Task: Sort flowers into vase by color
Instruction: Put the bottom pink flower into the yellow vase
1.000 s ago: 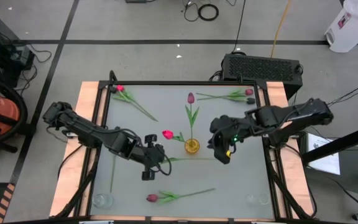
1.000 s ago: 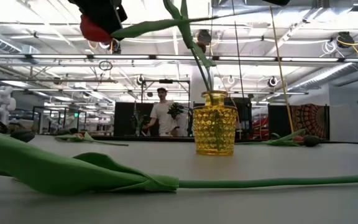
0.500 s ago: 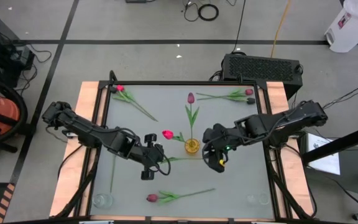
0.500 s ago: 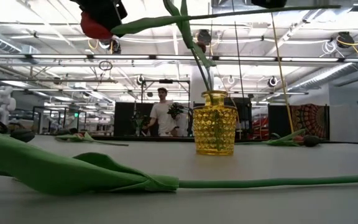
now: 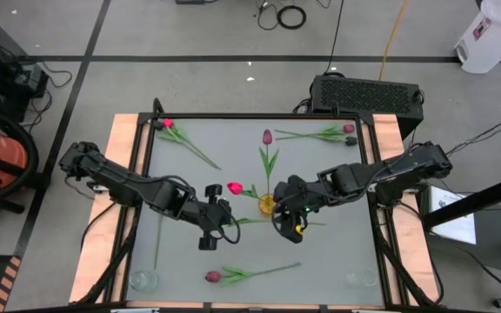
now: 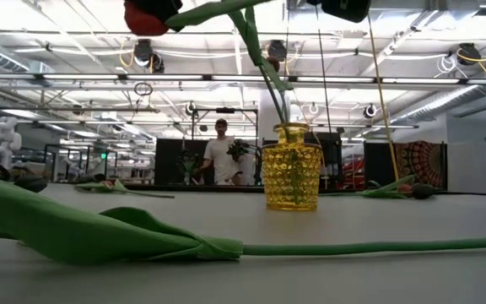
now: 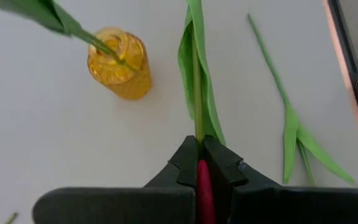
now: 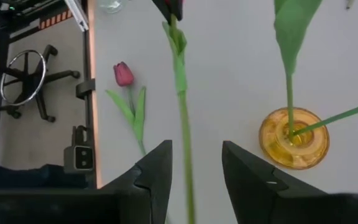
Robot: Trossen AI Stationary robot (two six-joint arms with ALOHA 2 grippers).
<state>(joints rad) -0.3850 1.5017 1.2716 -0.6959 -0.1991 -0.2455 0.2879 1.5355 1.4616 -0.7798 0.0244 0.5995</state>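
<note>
- Since the earlier frames, the right gripper (image 5: 287, 228) has been carried leftward across the table (image 5: 346, 252), from beside the yellow vase (image 5: 268, 204) to a spot just in front of it.
- Its fingers (image 8: 157, 171) are seen spread apart in the right wrist view, with a green stem (image 8: 184, 112) running between them; no contact with that stem can be made out.
- The left gripper (image 5: 209, 233) is placed left of the vase, and its jaws are pressed together on a tulip, whose stem (image 7: 197, 93) leads forward past the fingertips, with red showing between the fingers.
- That held flower (image 5: 259, 223) is stretched out from the left gripper toward the right gripper, above the table.
- Two tulips are already standing in the vase: a maroon one (image 5: 267, 136) and a pink one (image 5: 234, 188).
- A pink tulip (image 5: 167, 123) is lying at the far left corner, another flower (image 5: 348, 129) at the far right, and a red one (image 5: 213, 276) near the front edge.
- A loose stem (image 5: 158, 239) lies along the left side.
- A person (image 6: 221, 152) is seen standing in the room behind.
</note>
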